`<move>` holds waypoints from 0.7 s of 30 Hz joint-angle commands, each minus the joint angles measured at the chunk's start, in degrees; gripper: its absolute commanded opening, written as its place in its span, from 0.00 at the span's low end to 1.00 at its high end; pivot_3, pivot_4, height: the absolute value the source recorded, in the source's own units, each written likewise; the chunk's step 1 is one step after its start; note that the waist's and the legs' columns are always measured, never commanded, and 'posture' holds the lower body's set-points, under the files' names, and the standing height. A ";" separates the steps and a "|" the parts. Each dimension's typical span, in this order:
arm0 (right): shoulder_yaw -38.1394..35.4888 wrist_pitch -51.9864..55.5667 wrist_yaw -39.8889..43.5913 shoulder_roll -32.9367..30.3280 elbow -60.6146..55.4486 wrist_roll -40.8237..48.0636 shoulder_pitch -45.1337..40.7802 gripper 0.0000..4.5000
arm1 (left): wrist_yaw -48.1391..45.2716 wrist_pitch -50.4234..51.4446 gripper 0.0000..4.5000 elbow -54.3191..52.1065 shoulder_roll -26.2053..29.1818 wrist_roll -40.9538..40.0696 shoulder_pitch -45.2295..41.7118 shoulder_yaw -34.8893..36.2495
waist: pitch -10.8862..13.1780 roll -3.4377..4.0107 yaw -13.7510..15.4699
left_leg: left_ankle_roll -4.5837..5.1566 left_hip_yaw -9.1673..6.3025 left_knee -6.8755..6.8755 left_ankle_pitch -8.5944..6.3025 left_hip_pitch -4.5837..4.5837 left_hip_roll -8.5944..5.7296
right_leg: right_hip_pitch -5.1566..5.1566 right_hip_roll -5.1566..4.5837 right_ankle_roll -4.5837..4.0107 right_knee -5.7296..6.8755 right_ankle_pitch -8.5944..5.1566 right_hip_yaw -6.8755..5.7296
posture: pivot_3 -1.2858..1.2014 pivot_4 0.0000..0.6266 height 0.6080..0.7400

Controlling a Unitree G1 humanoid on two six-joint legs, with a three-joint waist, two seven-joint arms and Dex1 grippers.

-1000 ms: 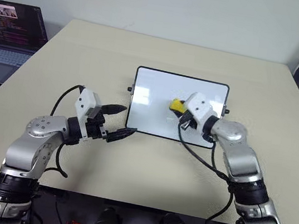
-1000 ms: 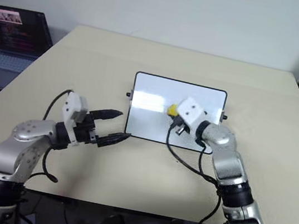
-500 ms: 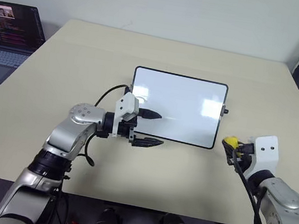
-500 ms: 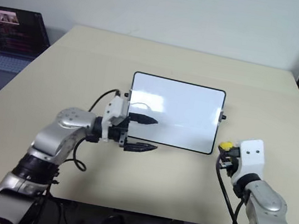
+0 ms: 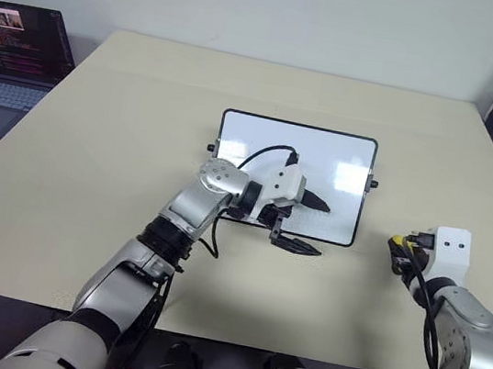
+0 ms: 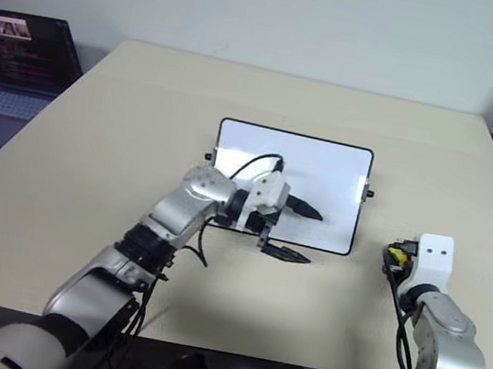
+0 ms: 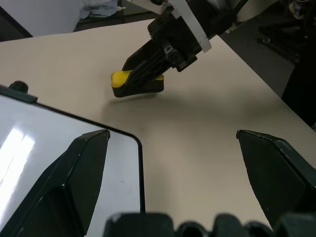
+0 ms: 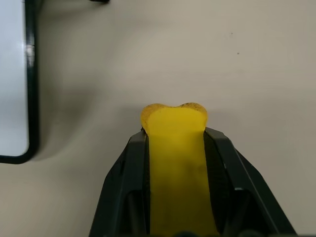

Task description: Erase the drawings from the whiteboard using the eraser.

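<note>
- My right gripper (image 8: 174,148) is clamped on the eraser (image 8: 174,163); the yellow block sits squeezed between both black fingers (image 8: 123,182), its end bulging out past the tips.
- From the head camera, that gripper (image 5: 398,254) hangs over bare table (image 5: 125,129), off the board's right edge and a little nearer to me than its near right corner.
- In the left wrist camera I see the eraser (image 7: 129,82) in the right gripper (image 7: 143,79), low over the table, apart from the board.
- My left gripper (image 5: 304,223) has its fingers spread wide with nothing between them.
- One left finger (image 5: 315,201) lies over the board's white face, the other (image 5: 296,245) over the table just past the near frame edge, so the near edge runs between them.
- The board (image 5: 252,144) lies flat mid-table, to the left of the right gripper; the left arm crosses its near left part.
- The board face I can see is clean white with window glare; I cannot make out any blue marks on it.
- A laptop (image 5: 9,66) sits open far off to the left of the left gripper, beyond the table edge.
</note>
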 commanded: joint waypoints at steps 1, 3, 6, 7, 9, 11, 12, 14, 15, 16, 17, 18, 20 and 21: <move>-1.37 -1.89 -0.89 -0.89 -0.16 1.25 -0.42 0.25 | -0.05 0.30 1.00 -1.09 -1.74 0.90 -2.76 -0.61 | 0.01 0.02 0.05 | 0.00 0.00 0.00 0.00 -0.01 -0.01 | 0.00 0.00 0.01 0.00 0.00 0.00 | 0.52 0.24 1.00; -1.47 -2.17 -1.28 -0.86 0.45 1.74 -0.44 0.25 | -0.09 1.05 1.00 -2.00 -1.85 1.47 -2.93 -0.93 | 0.01 0.03 -0.07 | 0.00 0.00 0.00 0.00 -0.01 -0.01 | 0.00 0.00 0.01 0.00 0.00 0.01 | 0.52 0.24 1.00; -1.44 -2.52 -1.75 -1.00 1.46 2.43 -0.44 0.25 | 0.01 2.20 1.00 -3.72 -1.86 2.59 -2.95 -1.76 | 0.01 0.06 -0.06 | 0.00 0.00 0.01 0.00 0.01 -0.01 | 0.00 0.00 0.01 0.03 0.00 0.02 | 0.52 0.24 1.00; -1.35 -2.67 -1.87 -1.13 1.71 2.65 -0.38 0.25 | 0.05 2.95 1.00 -4.43 -1.91 2.65 -2.89 -1.90 | 0.01 0.07 -0.03 | 0.00 -0.01 0.01 0.00 0.01 -0.01 | 0.00 0.00 0.02 0.03 0.00 0.01 | 0.52 0.24 1.00; -1.50 -3.00 -2.35 -1.18 2.43 3.07 -0.36 0.41 | -0.05 4.20 1.00 -5.85 -1.87 2.71 -2.56 -2.22 | 0.02 0.08 -0.01 | 0.00 -0.01 0.02 0.00 0.00 -0.01 | 0.01 0.00 0.02 0.03 0.00 0.02 | 0.52 0.24 1.00; -1.66 -3.49 -2.63 -1.27 3.07 3.43 -0.29 0.51 | 0.16 5.11 1.00 -7.00 -1.83 2.76 -2.06 -2.34 | 0.02 0.08 0.02 | 0.00 -0.01 0.02 0.00 0.00 -0.01 | 0.02 0.00 0.02 0.03 0.00 0.01 | 0.52 0.24 1.00; -1.73 -3.75 -2.68 -1.30 3.38 3.67 -0.30 0.60 | 0.21 5.60 1.00 -7.55 -1.73 2.70 -1.75 -2.41 | 0.02 0.08 0.01 | 0.00 -0.01 0.02 0.00 0.00 -0.01 | 0.02 0.00 0.03 0.03 0.00 0.01 | 0.52 0.24 1.00; -1.97 -4.32 -2.95 -1.41 3.85 4.02 -0.43 0.75 | 0.34 6.46 1.00 -8.44 -1.37 2.61 -1.24 -2.50 | 0.02 0.10 -0.01 | 0.00 -0.02 0.02 0.00 0.00 -0.01 | 0.02 0.00 0.03 0.04 0.00 0.01 | 0.52 0.24 1.00; -2.09 -4.48 -2.99 -1.53 3.96 4.25 -0.46 0.84 | 0.47 6.77 1.00 -8.71 -1.18 2.62 -1.05 -2.49 | 0.01 0.12 -0.03 | 0.00 -0.01 0.02 0.00 0.01 -0.01 | 0.02 0.00 0.03 0.04 0.00 0.02 | 0.52 0.24 1.00; -2.21 -4.61 -3.04 -1.63 4.01 4.50 -0.48 0.92 | 0.61 7.00 1.00 -8.87 -1.01 2.70 -0.91 -2.44 | 0.02 0.12 -0.03 | 0.00 -0.01 0.02 0.00 0.01 -0.01 | 0.02 0.00 0.03 0.05 0.00 0.02 | 0.52 0.24 1.00; -2.38 -4.71 -3.04 -1.69 3.86 4.82 -0.49 0.99 | 0.83 7.30 1.00 -8.98 -0.82 2.78 -0.76 -2.31 | 0.02 0.13 -0.02 | 0.00 -0.02 0.02 0.01 0.01 -0.01 | 0.02 0.00 0.03 0.06 0.00 0.01 | 0.52 0.24 1.00; -2.49 -4.78 -2.93 -1.80 3.54 5.19 -0.41 0.99 | 1.02 7.60 1.00 -9.18 -0.65 2.78 -0.59 -2.19 | 0.02 0.13 -0.02 | 0.01 -0.02 0.02 0.01 0.01 -0.01 | 0.02 0.00 0.03 0.07 0.00 0.01 | 0.52 0.24 1.00; -3.19 -5.29 -3.17 -1.66 1.66 6.06 -0.52 0.99 | 1.58 8.54 1.00 -9.91 0.00 2.45 -0.10 -1.63 | 0.02 0.14 -0.02 | 0.01 -0.03 0.04 0.01 0.01 -0.01 | 0.03 0.00 0.04 0.07 0.01 0.01 | 0.52 0.24 1.00; -3.53 -5.19 -3.25 -1.52 0.43 6.56 -0.59 0.99 | 2.03 8.82 1.00 -10.25 0.43 2.33 0.19 -1.27 | 0.02 0.15 -0.02 | 0.01 -0.03 0.04 0.01 0.01 -0.01 | 0.03 0.00 0.04 0.07 0.01 0.01 | 0.52 0.24 1.00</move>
